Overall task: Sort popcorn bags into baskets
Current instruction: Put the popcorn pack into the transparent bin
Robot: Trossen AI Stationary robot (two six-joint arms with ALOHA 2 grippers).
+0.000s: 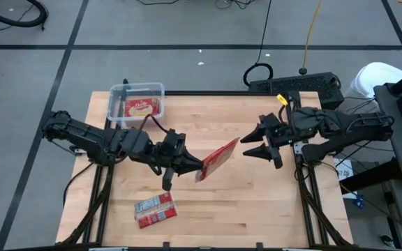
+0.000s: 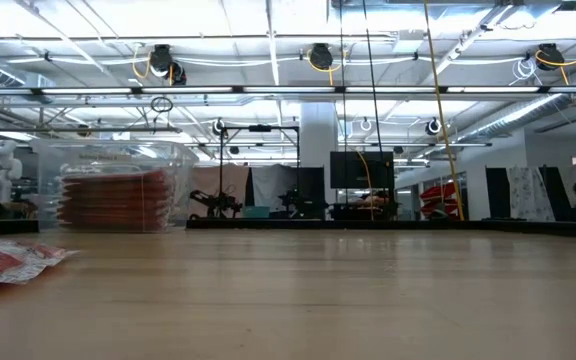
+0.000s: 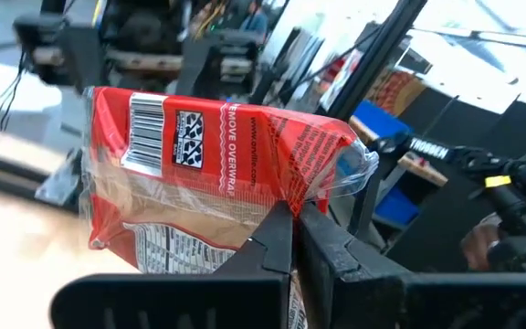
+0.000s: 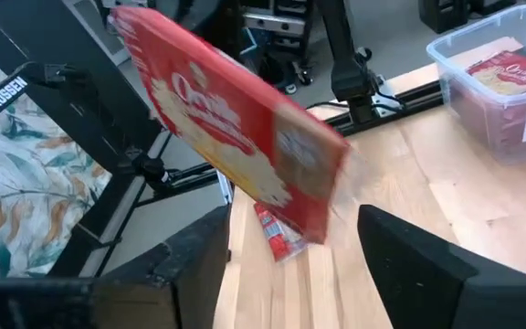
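Note:
A red popcorn bag [image 1: 218, 158] hangs above the table's middle, with my left gripper [image 1: 189, 166] shut on it. In the left wrist view the bag's [image 3: 208, 155] barcode face shows. My right gripper [image 1: 251, 146] stands open just right of the bag, its fingers [image 4: 409, 265] short of the bag's picture face [image 4: 236, 119]. The clear basket [image 1: 137, 103] stands at the table's far left corner with popcorn bags lying flat inside it [image 4: 505, 73]. Another bag [image 1: 155, 210] lies flat on the table near the front edge. My left gripper pinches the bag's edge [image 3: 281, 196] between its two shut fingers, at the end nearest the left arm. The fingers come in about level from the table's left. The bag juts out beyond the fingertips toward the right gripper, tilted on edge and lifted clear of the table.
In the low view the basket [image 2: 118, 190] and the lying bag [image 2: 8, 262] show at the left, with bare wood to the right. A keyboard [image 1: 295, 85] and a coiled cable [image 1: 259, 72] lie on the floor beyond the far edge.

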